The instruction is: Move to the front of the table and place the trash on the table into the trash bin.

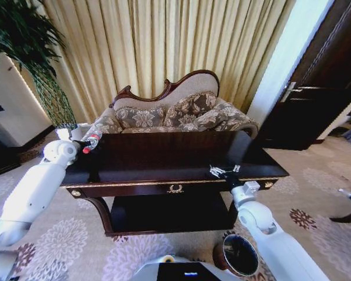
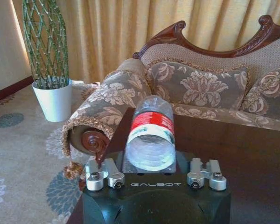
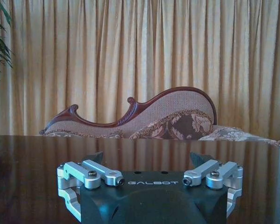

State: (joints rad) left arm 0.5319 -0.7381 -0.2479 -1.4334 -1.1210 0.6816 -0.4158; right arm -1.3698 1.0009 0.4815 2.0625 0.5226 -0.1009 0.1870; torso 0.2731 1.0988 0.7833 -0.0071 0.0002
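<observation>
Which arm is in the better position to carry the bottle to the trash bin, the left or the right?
Probably the left. The left gripper already has the bottle between its fingers at the table's left end. The right gripper hovers open above the table. The trash bin, however, stands on the robot's right.

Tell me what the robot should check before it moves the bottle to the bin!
1. Bottle between the left end effector's fingers: ok, it lies right at the end effector.
2. Grip tight on the bottle: cannot tell.
3. Bottle at the table's far left corner, beside the sofa arm: ok, mind the arm when lifting.
4. Trash bin within sight: ok, on the floor by the robot's right arm.
5. Right end effector out of the way: ok, open at the table's front edge, holding nothing.
</observation>
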